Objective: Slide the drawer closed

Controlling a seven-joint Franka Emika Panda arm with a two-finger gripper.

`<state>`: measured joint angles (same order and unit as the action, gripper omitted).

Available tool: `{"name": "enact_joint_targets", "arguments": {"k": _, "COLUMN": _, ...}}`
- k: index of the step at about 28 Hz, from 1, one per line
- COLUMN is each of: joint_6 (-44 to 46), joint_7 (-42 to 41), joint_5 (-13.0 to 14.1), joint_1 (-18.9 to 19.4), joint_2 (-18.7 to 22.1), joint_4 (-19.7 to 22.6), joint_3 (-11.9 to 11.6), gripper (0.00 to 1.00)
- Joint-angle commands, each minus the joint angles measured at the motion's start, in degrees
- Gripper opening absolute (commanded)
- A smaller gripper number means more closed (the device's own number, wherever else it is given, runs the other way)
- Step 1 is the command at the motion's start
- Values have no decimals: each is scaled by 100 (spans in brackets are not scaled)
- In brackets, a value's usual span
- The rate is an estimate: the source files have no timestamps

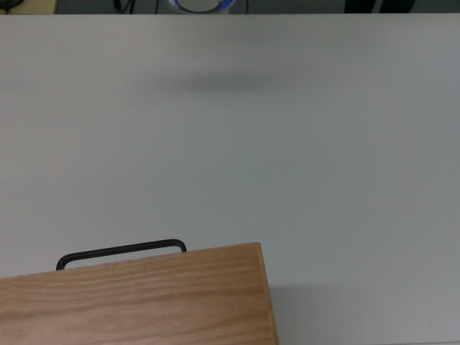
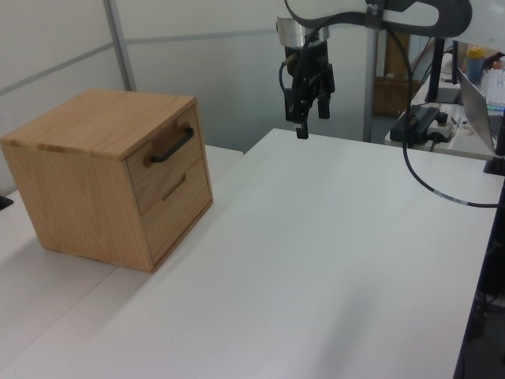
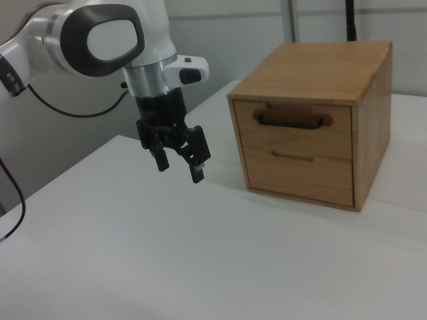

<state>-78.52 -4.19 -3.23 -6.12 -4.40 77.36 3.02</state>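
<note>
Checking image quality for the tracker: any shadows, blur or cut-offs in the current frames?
Top view: soft blurred shadow on the table, arm unseen, cabinet cropped at the bottom edge. Left view: even light, end effector dark against the wall. Right view: sharp, faint shadow beside the cabinet, drawer handle crisp.

top view straight down on table (image 1: 287,144), left view and right view oblique, opposite sides, both sharing cabinet (image 2: 110,174)

Light wooden drawer (image 3: 293,129), black bar handle (image 3: 291,122), flush in cabinet, shut
</note>
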Motion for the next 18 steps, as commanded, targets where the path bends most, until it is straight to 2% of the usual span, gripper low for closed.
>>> {"name": "enact_joint_targets", "arguments": {"k": 1, "joint_6": 57, "joint_7": -73, "joint_5": 130, "joint_1": -3, "joint_2": 124, "joint_4": 59, "joint_3": 23, "gripper": 100}}
{"name": "enact_joint_targets", "arguments": {"k": 18, "joint_6": 39, "joint_7": -99, "joint_5": 252, "joint_1": 41, "joint_2": 124, "joint_4": 51, "joint_3": 68, "gripper": 100}}
